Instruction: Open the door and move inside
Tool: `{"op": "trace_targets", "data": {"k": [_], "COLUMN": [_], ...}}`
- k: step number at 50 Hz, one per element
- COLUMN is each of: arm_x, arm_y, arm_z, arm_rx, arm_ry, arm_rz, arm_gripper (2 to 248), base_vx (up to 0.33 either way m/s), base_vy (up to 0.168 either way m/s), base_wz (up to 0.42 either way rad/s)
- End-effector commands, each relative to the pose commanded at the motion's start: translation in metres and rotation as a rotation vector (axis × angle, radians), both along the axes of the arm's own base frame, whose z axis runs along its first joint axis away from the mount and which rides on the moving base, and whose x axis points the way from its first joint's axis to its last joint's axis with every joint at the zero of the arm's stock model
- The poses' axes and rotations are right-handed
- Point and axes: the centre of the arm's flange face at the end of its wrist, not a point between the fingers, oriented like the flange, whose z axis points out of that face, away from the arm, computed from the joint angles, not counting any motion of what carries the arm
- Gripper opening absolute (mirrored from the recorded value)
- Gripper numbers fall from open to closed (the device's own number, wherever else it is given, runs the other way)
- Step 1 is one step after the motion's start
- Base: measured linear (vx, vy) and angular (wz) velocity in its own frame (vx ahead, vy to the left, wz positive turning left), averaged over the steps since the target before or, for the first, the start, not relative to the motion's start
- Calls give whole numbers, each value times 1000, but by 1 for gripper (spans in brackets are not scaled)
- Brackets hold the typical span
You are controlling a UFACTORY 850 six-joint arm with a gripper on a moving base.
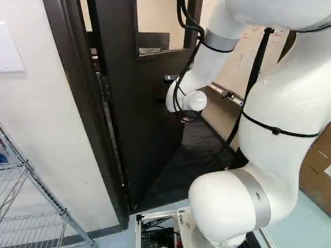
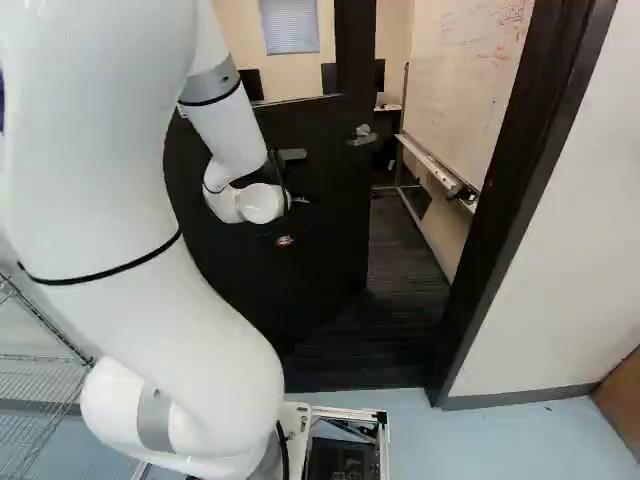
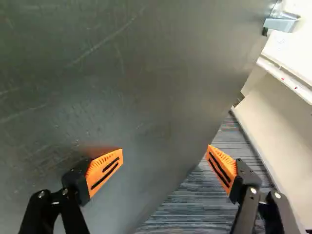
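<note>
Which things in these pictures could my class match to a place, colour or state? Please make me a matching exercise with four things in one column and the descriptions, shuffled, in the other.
Column 1
1. Door
2. Wire shelf
3. Whiteboard
4. Gripper

Column 2
A. Bears red writing
B. Black with orange pads, holding nothing
C. Dark, swung partly open
D. At the left of the left base view

Right pairs: 1-C, 2-D, 3-A, 4-B
</note>
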Motion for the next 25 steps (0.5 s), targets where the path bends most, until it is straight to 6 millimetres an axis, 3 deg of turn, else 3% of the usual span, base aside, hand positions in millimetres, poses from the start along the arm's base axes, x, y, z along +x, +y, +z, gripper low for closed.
{"op": "trace_targets", "data": {"k": [25], "arm_x": [28], "arm_y": [17], "arm_z": [-1], "arm_rx": [0], "arm_ry": [-7], "arm_rz": [33], "arm_gripper": [247], "base_vx": [0], "base_vy": [0], "base_wz": [0]}}
